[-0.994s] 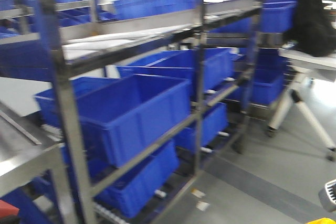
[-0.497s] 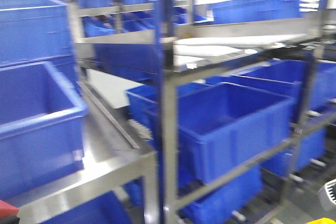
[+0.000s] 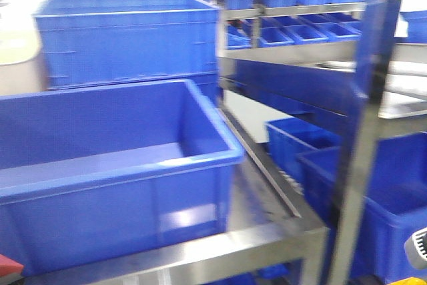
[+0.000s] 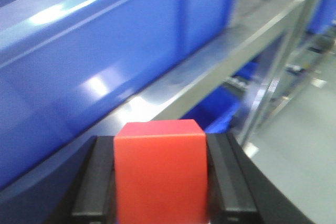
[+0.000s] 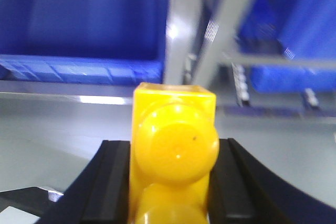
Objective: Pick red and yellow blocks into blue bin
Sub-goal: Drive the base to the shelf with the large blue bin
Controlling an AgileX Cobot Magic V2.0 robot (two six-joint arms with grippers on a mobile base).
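I hold red cube (image 4: pixel 159 161) by flat sides, left gripper (image 4: pixel 161 187) | yellow brick (image 5: pixel 176 140) likewise, right gripper (image 5: pixel 170 184) | both likely light, rigid, slick | blue bin (image 3: pixel 133 177) near left.

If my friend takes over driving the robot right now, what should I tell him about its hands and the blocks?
The left gripper is shut on the red cube, near the edge of the steel shelf.
The right gripper is shut on the yellow brick.
The blue bin stands on that shelf right ahead; no block shows inside it.
Done: both blocks are picked up.
Left: lift each one over the bin's rim and let go, probably one at a time.
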